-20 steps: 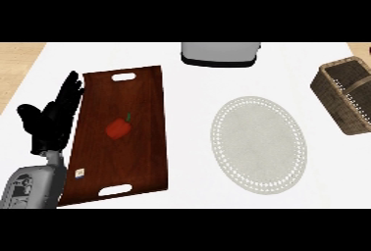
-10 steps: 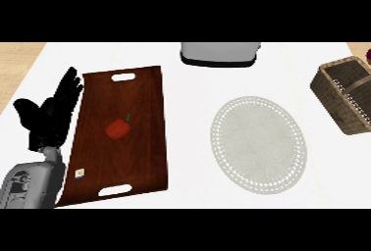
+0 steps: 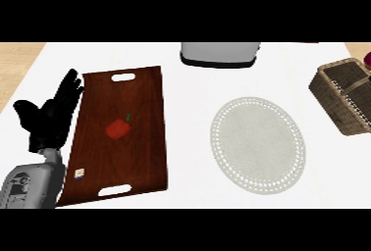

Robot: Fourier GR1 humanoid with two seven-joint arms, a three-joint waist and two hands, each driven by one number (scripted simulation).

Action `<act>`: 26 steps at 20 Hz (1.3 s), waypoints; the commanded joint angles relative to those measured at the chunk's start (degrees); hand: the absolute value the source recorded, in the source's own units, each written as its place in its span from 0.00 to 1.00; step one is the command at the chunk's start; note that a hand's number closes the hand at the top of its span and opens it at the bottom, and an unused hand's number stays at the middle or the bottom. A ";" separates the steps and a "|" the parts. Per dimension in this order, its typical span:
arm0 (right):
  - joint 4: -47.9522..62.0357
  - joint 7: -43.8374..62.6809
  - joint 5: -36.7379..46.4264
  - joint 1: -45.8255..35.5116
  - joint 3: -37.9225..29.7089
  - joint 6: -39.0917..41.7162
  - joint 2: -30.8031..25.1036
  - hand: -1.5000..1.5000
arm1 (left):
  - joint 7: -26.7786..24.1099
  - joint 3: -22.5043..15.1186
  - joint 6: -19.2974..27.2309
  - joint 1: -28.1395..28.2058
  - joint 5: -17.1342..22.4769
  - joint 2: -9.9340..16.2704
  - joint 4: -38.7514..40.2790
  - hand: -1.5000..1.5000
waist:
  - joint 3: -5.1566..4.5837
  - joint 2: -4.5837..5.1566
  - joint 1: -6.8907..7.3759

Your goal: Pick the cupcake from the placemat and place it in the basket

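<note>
No brand, label or readable writing anywhere. On the white counter [image 3: 188, 83], from left to right: black left hand [image 3: 49, 117], released, fingers straight and pointing up, resting over the left edge of a dark brown wooden tray with cut-out handles [image 3: 145, 132]. On the tray, a small red pepper with a green stem [image 3: 119, 128] and a tiny pale item [image 3: 78, 172], too small to identify. Near the middle, an oval pale grey woven placemat [image 3: 258, 144], bare on top. Cupcake partly visible at the right edge of the head view. At the right edge, a brown wicker basket [image 3: 346, 93], cut off. At the top, a grey rounded appliance [image 3: 220, 53], cropped. Right hand out of view.
</note>
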 commanded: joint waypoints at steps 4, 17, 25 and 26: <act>-0.42 6.27 -1.04 1.90 -1.14 -1.63 1.65 0.00 | -1.21 -1.01 0.85 1.35 -0.89 -1.35 -0.98 0.50 | 0.41 0.18 -0.15; -12.05 3.26 -8.51 2.88 -9.70 -25.56 -0.17 0.00 | -0.56 1.40 -0.11 2.60 0.58 0.37 -0.48 0.50 | 0.36 -0.63 -1.86; -19.68 5.61 -15.19 7.45 -15.67 -30.58 -0.84 0.00 | -3.83 2.30 0.46 4.83 0.09 0.03 1.64 0.50 | 0.27 -1.20 -3.66; -22.53 6.42 -15.87 7.90 -15.74 -30.73 0.06 0.00 | -2.09 1.70 1.11 2.75 -0.51 -0.16 1.91 0.50 | 0.24 -1.54 -4.62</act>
